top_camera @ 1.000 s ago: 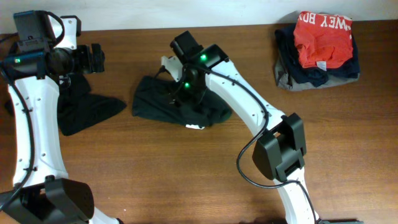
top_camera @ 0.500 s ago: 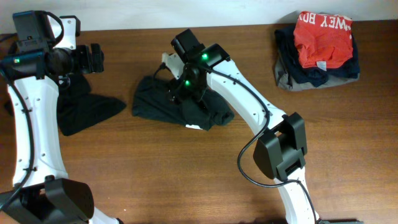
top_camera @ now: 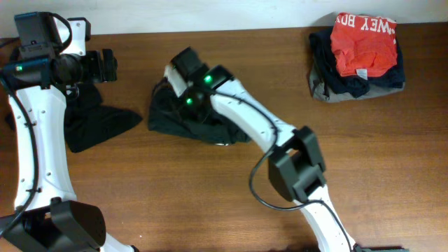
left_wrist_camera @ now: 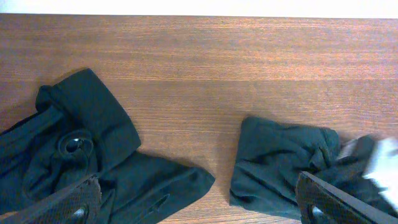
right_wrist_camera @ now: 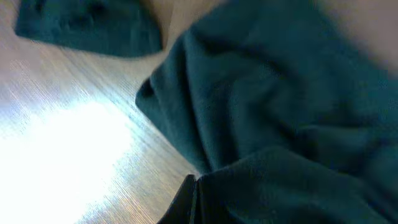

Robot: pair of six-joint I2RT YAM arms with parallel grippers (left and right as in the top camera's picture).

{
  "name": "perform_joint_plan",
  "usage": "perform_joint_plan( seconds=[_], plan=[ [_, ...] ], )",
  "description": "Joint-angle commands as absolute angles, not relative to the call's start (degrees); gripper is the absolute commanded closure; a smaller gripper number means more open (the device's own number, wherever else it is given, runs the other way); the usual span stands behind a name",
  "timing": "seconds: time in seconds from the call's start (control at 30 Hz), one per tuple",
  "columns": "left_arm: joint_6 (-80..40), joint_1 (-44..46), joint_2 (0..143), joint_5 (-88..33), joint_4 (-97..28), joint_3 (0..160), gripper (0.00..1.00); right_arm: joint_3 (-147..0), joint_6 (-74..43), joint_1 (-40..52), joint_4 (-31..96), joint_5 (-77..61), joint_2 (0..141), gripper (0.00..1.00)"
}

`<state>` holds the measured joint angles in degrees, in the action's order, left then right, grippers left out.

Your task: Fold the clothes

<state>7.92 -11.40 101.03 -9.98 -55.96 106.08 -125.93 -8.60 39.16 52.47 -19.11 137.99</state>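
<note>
Two dark green T-shirts lie crumpled on the wooden table. One shirt (top_camera: 94, 122) (left_wrist_camera: 93, 155) is at the left. The other shirt (top_camera: 199, 122) (left_wrist_camera: 280, 165) (right_wrist_camera: 280, 112) is in the middle. My right gripper (top_camera: 183, 103) (right_wrist_camera: 196, 186) is above the middle shirt's left part and shut on a fold of its cloth. One dark finger (right_wrist_camera: 185, 202) shows beside the pinched fabric; the other is hidden by it. My left gripper (top_camera: 106, 66) (left_wrist_camera: 199, 208) hovers open above the far left of the table, over the gap between the two shirts, and holds nothing.
A stack of folded clothes (top_camera: 357, 59), topped by an orange-red shirt with white lettering, sits at the back right. The table's far edge (top_camera: 231, 29) meets a white wall. Bare wood (top_camera: 175, 189) fills the front half.
My right gripper has closed on the middle shirt and shifted left across it, dragging the cloth a little. The left arm and left shirt have not moved.
</note>
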Motion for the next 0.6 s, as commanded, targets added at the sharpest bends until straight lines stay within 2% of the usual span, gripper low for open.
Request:
perform_joint_plan(
  seconds=[0.0, 0.1, 0.13, 0.27, 0.47, 0.57],
  plan=[
    [7.86, -11.84, 101.36, -9.54, -55.81, 106.65, 0.01, -126.98, -9.91, 39.83, 53.19, -19.92, 138.34, 0.75],
    [7.86, -11.84, 101.36, -9.56, -55.81, 106.65, 0.01, -127.66, -8.64, 38.79, 55.64, -20.8, 136.4, 0.37],
    [7.86, -11.84, 101.36, -9.54, -55.81, 106.65, 0.01, -128.09, -8.64, 38.46, 56.42, -20.8, 135.96, 0.32],
    [7.88, -11.84, 101.36, -9.54, -55.79, 106.65, 0.01, -134.5, -8.64, 35.77, 64.88, -20.71, 133.19, 0.24],
    [7.86, -11.84, 101.36, -8.14, -55.79, 106.65, 0.01, -146.19, -11.6, 27.9, 82.72, -20.34, 130.69, 0.22],
    [7.86, -11.84, 101.36, -7.64, -55.79, 106.65, 0.01, -149.32, -12.56, 20.8, 91.57, -20.56, 130.63, 0.2]
  ],
)
